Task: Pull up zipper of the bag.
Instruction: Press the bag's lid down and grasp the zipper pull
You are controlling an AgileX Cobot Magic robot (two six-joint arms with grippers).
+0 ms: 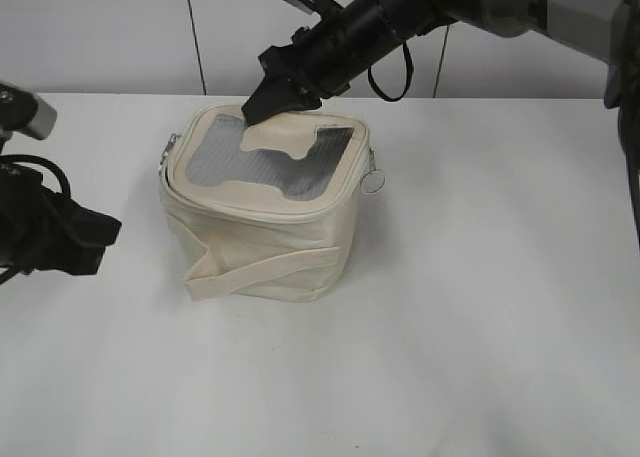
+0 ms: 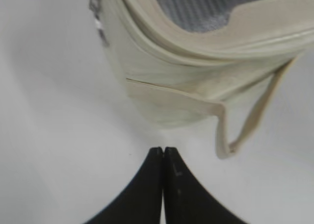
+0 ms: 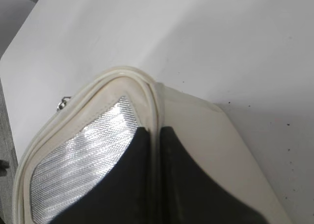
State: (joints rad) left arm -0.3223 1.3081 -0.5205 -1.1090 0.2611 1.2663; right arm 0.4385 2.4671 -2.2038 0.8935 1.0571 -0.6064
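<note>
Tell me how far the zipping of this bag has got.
Nothing visibly done: neither gripper holds a slider. In hand: the right gripper, shut, grips the bag's rim at the lid's far edge. The left gripper is shut above the table beside the bag. Left: grasping a ring pull and running the zipper along.

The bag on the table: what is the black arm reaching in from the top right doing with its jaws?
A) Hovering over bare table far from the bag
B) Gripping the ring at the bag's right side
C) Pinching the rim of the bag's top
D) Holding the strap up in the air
C: the right gripper, jaws closed, pinches the rim of the bag's top, away from the ring pull.
</note>
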